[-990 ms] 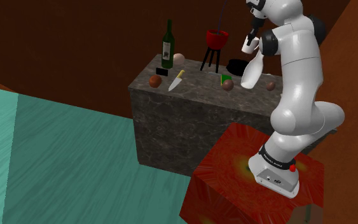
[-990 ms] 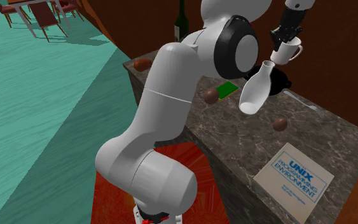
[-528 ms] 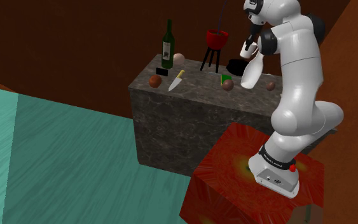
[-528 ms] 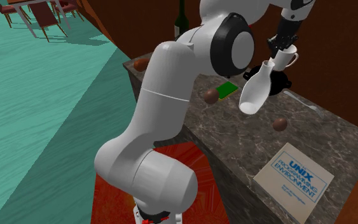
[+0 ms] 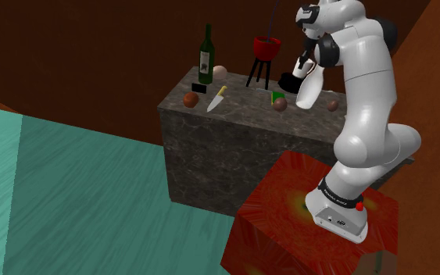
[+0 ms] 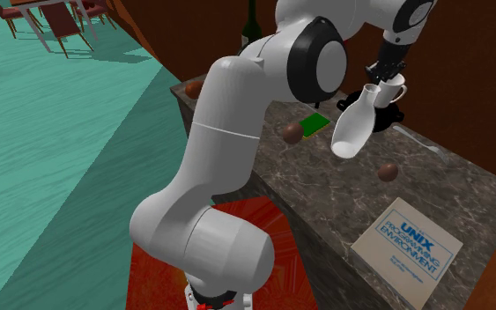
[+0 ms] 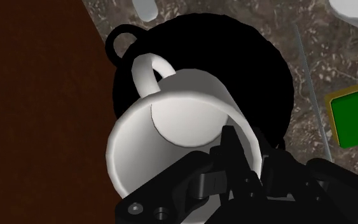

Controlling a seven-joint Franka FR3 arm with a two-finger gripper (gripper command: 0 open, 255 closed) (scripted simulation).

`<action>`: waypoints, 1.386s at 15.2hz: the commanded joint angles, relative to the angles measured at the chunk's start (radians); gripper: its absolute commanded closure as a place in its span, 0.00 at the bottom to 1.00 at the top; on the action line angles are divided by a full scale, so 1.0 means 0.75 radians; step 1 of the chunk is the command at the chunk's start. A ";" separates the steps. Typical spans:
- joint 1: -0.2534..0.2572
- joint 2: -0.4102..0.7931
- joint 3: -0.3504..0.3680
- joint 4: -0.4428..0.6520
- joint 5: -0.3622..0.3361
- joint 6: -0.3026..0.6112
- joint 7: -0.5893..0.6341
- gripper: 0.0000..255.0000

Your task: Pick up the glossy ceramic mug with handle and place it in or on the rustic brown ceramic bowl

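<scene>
You have the gripper (image 7: 247, 153) clamped on the rim of the white mug (image 7: 171, 121), held over the black bowl (image 7: 260, 63). In the second exterior view, the bowl sits at six o'clock from the mug.

White mug (image 7: 171, 121) held above a black bowl (image 7: 260, 63)

The black end effector (image 7: 250, 153) pinches the mug's rim wall at about four o'clock of its mouth, a finger on either side of the wall; the mouth faces the camera, its pale inner floor plain to see; the handle (image 7: 147, 69) stands at eleven o'clock of the rim; the bowl lies behind the mug, spreading past it toward one and three o'clock, with a small loop (image 7: 120, 41) at its ten o'clock; mottled stone counter (image 7: 269, 22) shows around the bowl; at three o'clock from the bowl runs a thin grey rod (image 7: 311, 89), just beyond it a green slab (image 7: 355, 118) edged in yellow; a plain brown surface (image 7: 37, 114) lies at nine o'clock from the mug.
</scene>
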 commanded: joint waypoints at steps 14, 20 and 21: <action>0.011 0.000 0.001 -0.041 0.003 0.039 -0.006 0.00; -0.022 -0.021 -0.008 0.105 -0.013 -0.115 0.019 0.00; -0.022 -0.022 -0.008 0.104 -0.013 -0.114 0.019 0.00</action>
